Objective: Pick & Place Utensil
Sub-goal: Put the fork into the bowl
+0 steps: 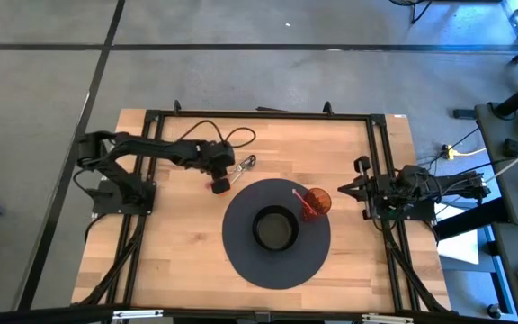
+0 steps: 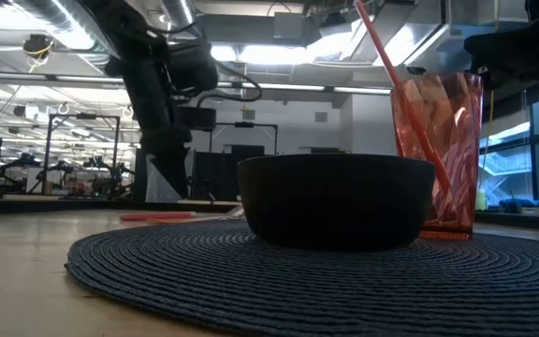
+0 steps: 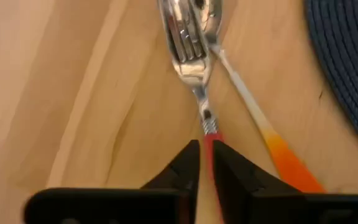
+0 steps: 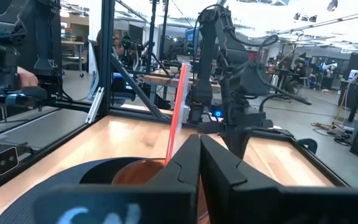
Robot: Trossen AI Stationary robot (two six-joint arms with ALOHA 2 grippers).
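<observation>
The left gripper [image 1: 224, 177] was low over the bare wooden table [image 1: 169, 252], just left of the round mat. Its two dark fingers [image 3: 188, 165] were slightly open above the thin red handle of a shiny metal fork [image 3: 188, 46]. The fork lay on the smooth wood with its prongs pointing away from the gripper. A spoon [image 3: 241, 93] with an orange handle lay right beside it, and their metal heads crossed.

In the middle sat the dark round mat [image 1: 241, 256], woven in rings like rope. A black bowl [image 1: 275, 228] with plain smooth sides stood in the center of it.

On the mat's right edge stood a see-through red cup [image 1: 316, 202] with bumpy sides. A red straw [image 2: 391, 65] leaned in it.

The right gripper [image 1: 347, 187] waited at the right side of the table, near the cup. Its fingers were pressed together with nothing between them.
</observation>
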